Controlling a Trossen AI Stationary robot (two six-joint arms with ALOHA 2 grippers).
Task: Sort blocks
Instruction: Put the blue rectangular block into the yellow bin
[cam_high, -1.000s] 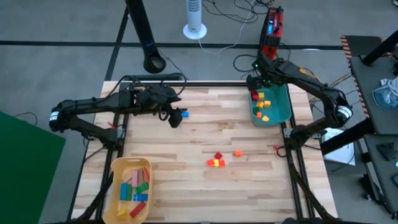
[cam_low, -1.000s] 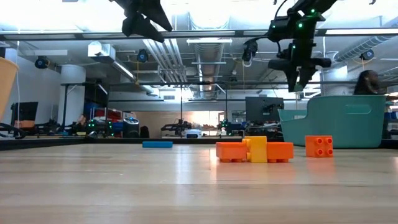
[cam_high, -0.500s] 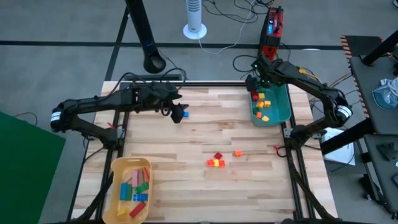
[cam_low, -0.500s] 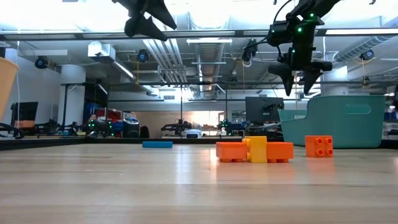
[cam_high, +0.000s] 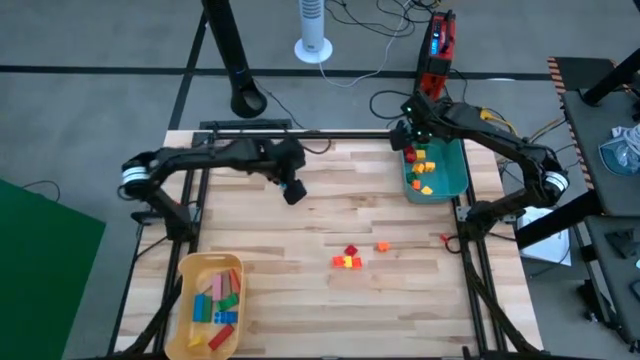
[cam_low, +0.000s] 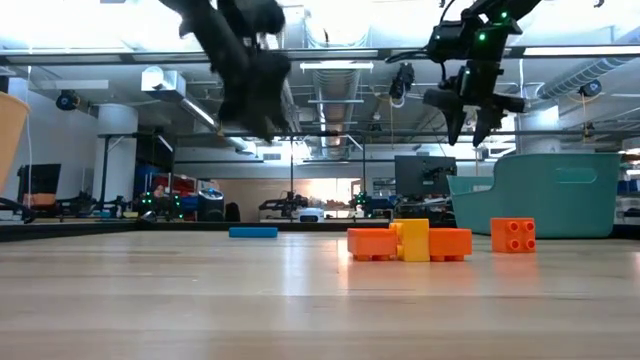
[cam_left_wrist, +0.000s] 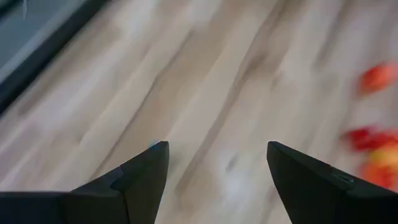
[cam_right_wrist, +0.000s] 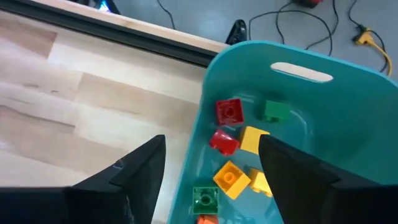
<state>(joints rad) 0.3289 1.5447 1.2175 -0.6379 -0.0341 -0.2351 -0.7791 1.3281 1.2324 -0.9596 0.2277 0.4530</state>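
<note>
Right tool (cam_high: 405, 138): fingers spread, nothing between them. Hangs above the tabletop's far right corner, at the inner rim of the teal bin (cam_high: 458, 172); in the low view it sits well above the bin wall.

Right wrist view, bin contents countable: 2 red cubes (cam_right_wrist: 229, 112), 2 green blocks (cam_right_wrist: 274, 111), 3 yellow or yellow-orange blocks (cam_right_wrist: 252, 138), plus an orange sliver at the frame edge. All are studded toy bricks, loosely heaped, some tilted.

Left tool (cam_high: 291, 189): fingers spread wide, empty. Hangs over the far half of the tabletop (cam_high: 330, 300), left of centre. Left wrist view is motion-blurred; bare wood lies between the fingers, and red and orange smears show at one side.

Loose blocks on the tabletop, right of centre, nearer the front edge than the far edge:
- 1 red cube (cam_high: 350, 250), set diamond-wise.
- 1 joined cluster (cam_high: 347, 262), orange-yellow-orange in the low view, yellow piece standing taller.
- 1 orange cube (cam_high: 382, 246), apart to the right, four studs facing the low camera.
- 1 flat blue bar (cam_low: 253, 232), seen in the low view, far back on the wood.

Yellow tray (cam_high: 185, 275), front left corner: holds pink, blue, green, red and orange bars lying flat, roughly nine; exact count uncertain.
</note>
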